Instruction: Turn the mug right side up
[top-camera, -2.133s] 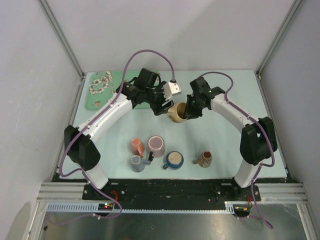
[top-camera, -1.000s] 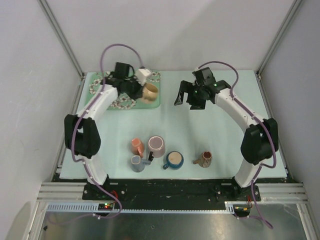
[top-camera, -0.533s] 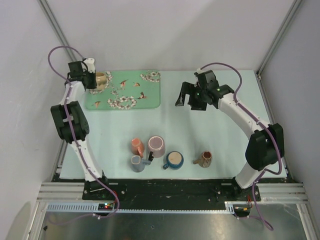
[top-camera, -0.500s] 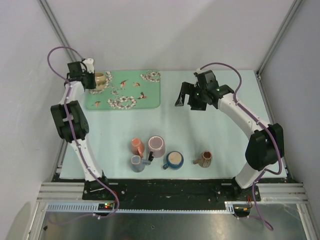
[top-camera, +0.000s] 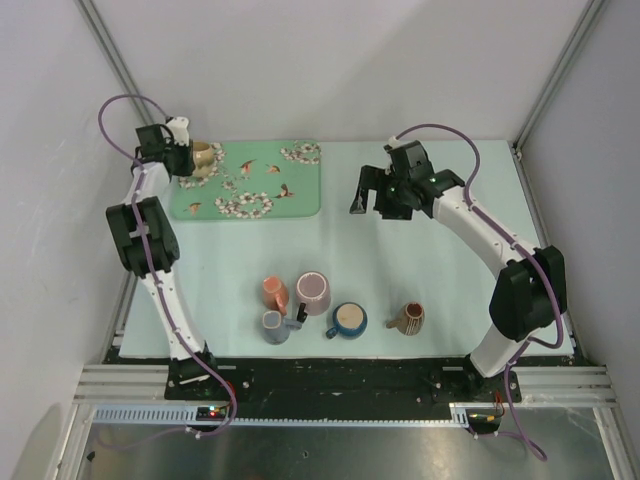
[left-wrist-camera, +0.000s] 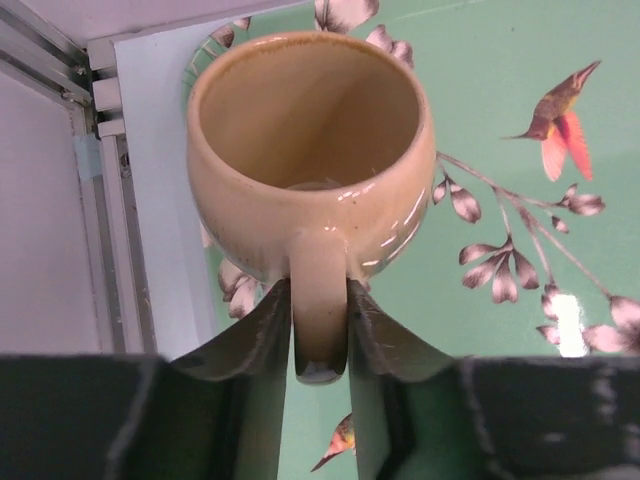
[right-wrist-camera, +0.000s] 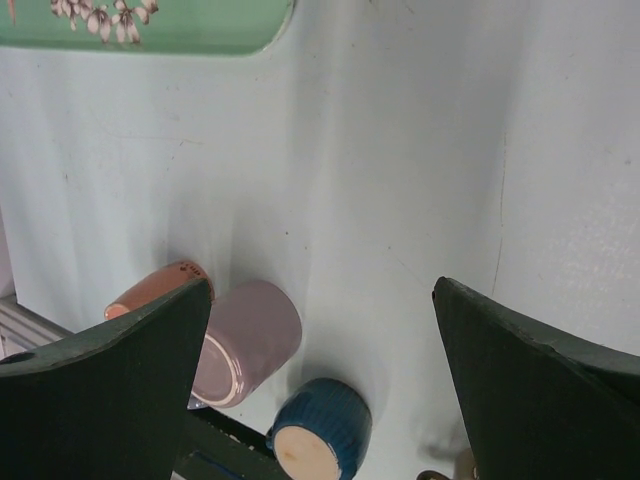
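The tan mug (left-wrist-camera: 310, 150) stands mouth up on the far left corner of the green flowered tray (left-wrist-camera: 520, 60); from above, the mug (top-camera: 203, 158) sits by the table's left rail. My left gripper (left-wrist-camera: 320, 330) has its two fingers on either side of the mug's handle, opening to let go of it. This gripper (top-camera: 183, 160) reaches in from the left edge. My right gripper (top-camera: 380, 203) hangs wide open over the bare table right of the tray, holding nothing. In the right wrist view, nothing lies between the spread fingers of the right gripper (right-wrist-camera: 322, 285).
Near the front edge lie a pink mug (top-camera: 276, 291), a mauve mug (top-camera: 312, 292), a grey-blue mug (top-camera: 273, 326), a dark blue mug (top-camera: 347, 320) and a brown striped mug (top-camera: 407, 319). The metal frame rail (left-wrist-camera: 100, 230) runs just left of the tray.
The left arm carried the tan mug from right of the tray to its far left corner, where it now stands upright. The right gripper opened wide, nearly in place.
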